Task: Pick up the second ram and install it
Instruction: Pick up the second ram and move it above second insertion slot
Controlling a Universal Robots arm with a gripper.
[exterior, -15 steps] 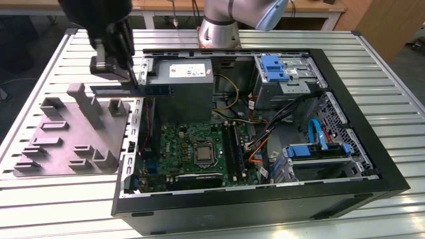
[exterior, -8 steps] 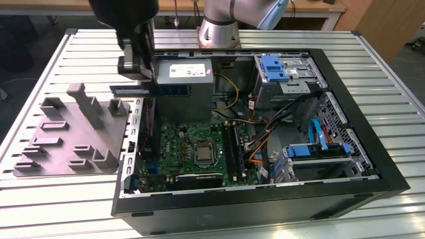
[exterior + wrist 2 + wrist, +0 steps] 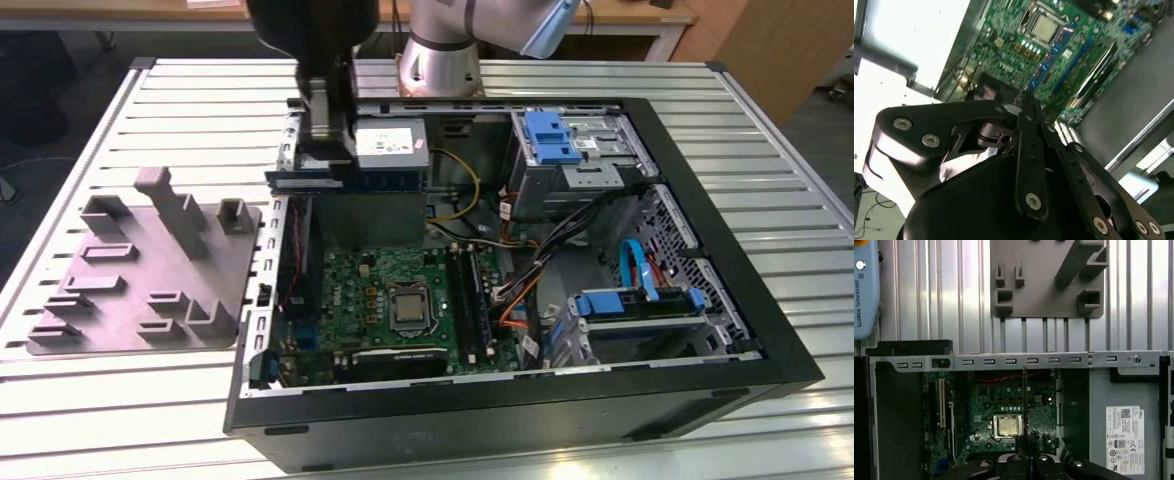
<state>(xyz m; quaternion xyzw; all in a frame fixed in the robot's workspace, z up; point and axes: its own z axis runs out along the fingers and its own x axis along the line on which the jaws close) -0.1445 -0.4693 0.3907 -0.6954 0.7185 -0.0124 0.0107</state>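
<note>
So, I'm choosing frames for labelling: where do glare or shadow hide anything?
Second wrist view: everything outside the case is blown out white; the second ram in the gripper is evenly lit. First wrist view: the table slats glare in streaks, and shadow swallows the case beside the motherboard.

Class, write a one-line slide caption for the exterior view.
The gripper holds the second ram over the open computer case, grey fixture plate at the exterior view's left.

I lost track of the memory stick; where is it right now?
The memory stick is clamped in the gripper above the computer case, at its back corner on the exterior view's left, by the power supply.
</note>
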